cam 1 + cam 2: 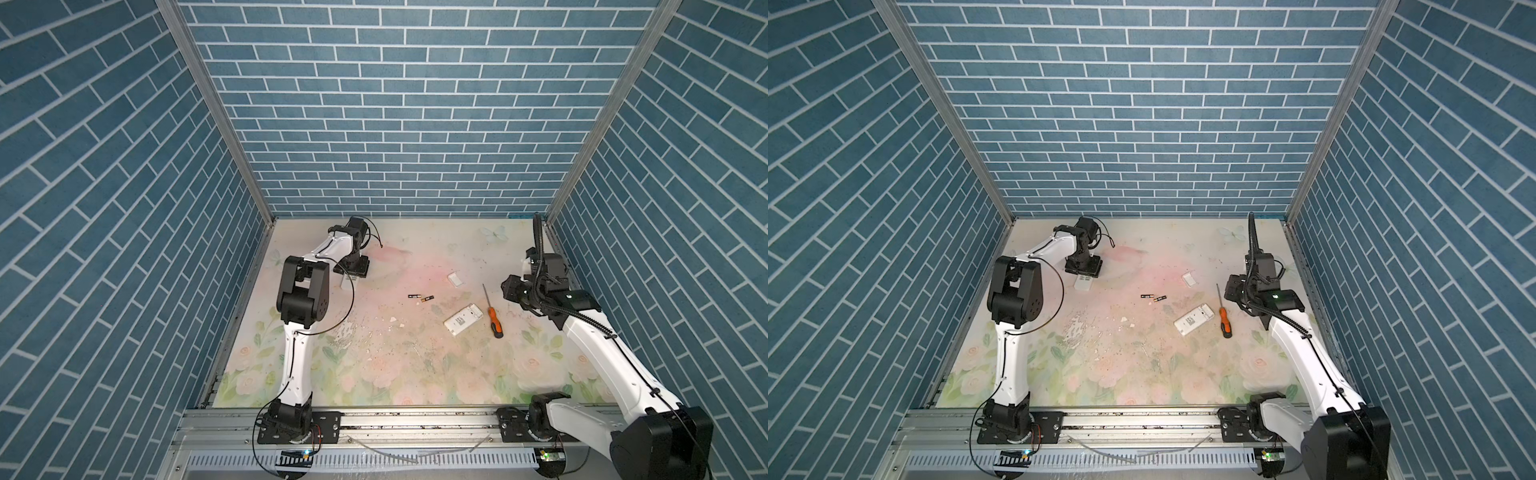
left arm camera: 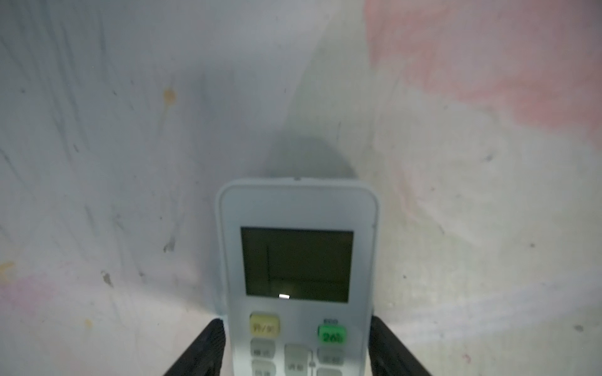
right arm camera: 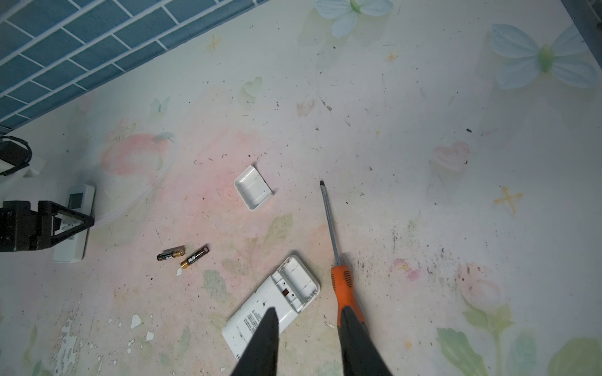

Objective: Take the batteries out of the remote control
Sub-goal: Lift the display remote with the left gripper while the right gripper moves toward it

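A white remote control (image 2: 297,208) lies face up at the far left of the table, its dark screen and buttons showing. My left gripper (image 2: 298,328) points down over it, one black finger against each long side, closing on it. In a top view only its end (image 1: 348,284) shows below the gripper (image 1: 351,274). Two batteries (image 1: 414,296) (image 1: 427,298), black with gold ends, lie side by side mid-table (image 3: 171,254). A second white remote (image 3: 277,293) lies back up with its battery bay open and empty. My right gripper (image 3: 309,309) hovers above it, open and empty.
An orange-handled screwdriver (image 3: 342,286) lies just right of the second remote (image 1: 462,318), its shaft pointing away. A small white battery cover (image 3: 253,187) lies inside up farther back. Blue brick walls (image 1: 395,124) enclose the floral table on three sides.
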Controlling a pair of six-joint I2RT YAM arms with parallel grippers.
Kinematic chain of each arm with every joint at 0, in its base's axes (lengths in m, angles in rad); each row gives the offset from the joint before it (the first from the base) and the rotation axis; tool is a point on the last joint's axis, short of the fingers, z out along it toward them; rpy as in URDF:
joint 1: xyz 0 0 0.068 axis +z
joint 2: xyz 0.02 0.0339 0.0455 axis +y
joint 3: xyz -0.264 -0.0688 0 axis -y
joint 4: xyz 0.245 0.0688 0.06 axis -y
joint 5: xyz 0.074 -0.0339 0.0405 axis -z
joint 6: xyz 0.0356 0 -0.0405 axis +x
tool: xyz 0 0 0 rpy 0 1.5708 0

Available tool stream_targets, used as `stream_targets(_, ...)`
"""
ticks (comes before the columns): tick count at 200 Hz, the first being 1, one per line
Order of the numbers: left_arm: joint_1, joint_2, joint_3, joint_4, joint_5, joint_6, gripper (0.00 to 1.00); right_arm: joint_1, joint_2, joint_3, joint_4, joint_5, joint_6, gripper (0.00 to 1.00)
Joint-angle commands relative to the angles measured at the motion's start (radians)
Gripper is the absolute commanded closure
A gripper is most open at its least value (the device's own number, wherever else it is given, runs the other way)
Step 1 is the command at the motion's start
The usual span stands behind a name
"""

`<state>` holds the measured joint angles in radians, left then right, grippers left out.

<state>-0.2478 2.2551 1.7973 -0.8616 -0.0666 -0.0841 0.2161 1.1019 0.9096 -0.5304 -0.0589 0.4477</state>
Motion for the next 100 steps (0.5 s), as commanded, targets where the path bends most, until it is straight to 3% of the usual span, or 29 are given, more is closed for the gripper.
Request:
stream_targets(1,0.001,0.014,-0.053,-0.027,-0.019,-0.001,0.40,0.006,0.003,0.058,0.016,-0.018,0.018,0.67)
stream_targets(17,0.001,0.014,-0.060,-0.018,-0.015,-0.008,0.55,0.006,-0.002,0.054,0.017,-0.022,0.023,0.68)
stream_targets(34,0.002,-0.007,-0.084,0.012,0.003,-0.022,0.63,0.009,-0.013,0.047,0.009,-0.022,0.021,0.68)
stream_targets(100,0.002,-0.248,-0.299,0.221,0.215,-0.144,0.67,0.038,-0.016,0.026,0.015,-0.102,0.032,0.71)
